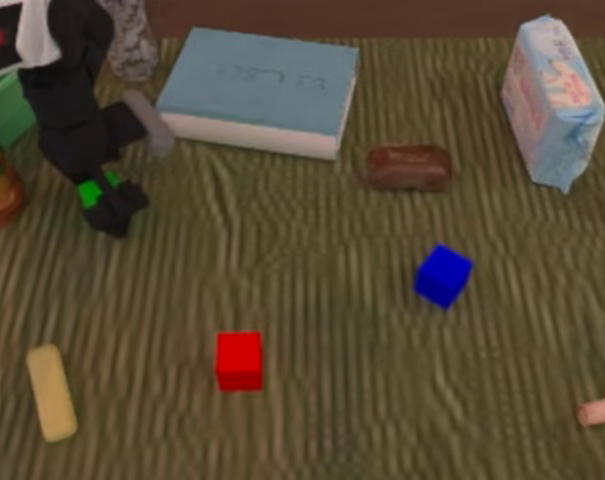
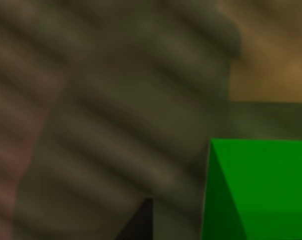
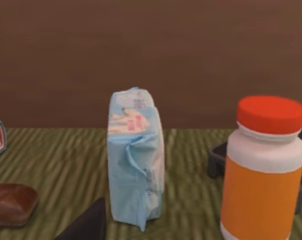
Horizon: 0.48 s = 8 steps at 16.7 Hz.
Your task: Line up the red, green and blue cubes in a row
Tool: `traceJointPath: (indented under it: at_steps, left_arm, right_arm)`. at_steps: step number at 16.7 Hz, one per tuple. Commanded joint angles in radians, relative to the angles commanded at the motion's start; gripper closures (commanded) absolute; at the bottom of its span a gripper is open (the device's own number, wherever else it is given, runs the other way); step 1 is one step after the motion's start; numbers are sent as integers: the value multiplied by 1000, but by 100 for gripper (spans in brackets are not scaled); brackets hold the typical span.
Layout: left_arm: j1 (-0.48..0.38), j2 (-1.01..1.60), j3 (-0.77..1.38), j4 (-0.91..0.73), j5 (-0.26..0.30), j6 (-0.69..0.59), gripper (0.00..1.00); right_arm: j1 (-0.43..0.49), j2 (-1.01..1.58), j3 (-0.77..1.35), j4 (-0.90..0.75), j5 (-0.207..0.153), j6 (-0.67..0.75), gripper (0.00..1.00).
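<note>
Small bright green cube (image 1: 89,192) beside open left gripper (image 1: 102,195), at table's far left. Small red cube (image 1: 239,360) seen near front centre; deep blue cube (image 1: 443,275) placed right of it, well apart. Right gripper partly seen.

Top view looks down at a slant; both wrist views sit low, sharing its tissue pack (image 1: 552,100).
</note>
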Motion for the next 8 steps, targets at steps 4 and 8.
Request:
traceJointPath:
  at_steps: [4,8]
  left_arm:
    - [0,0,0,0,0,0,83]
    - [0,0,0,0,0,0,100]
  right_arm:
    - [0,0,0,0,0,0,0]
    - [0,0,0,0,0,0,0]
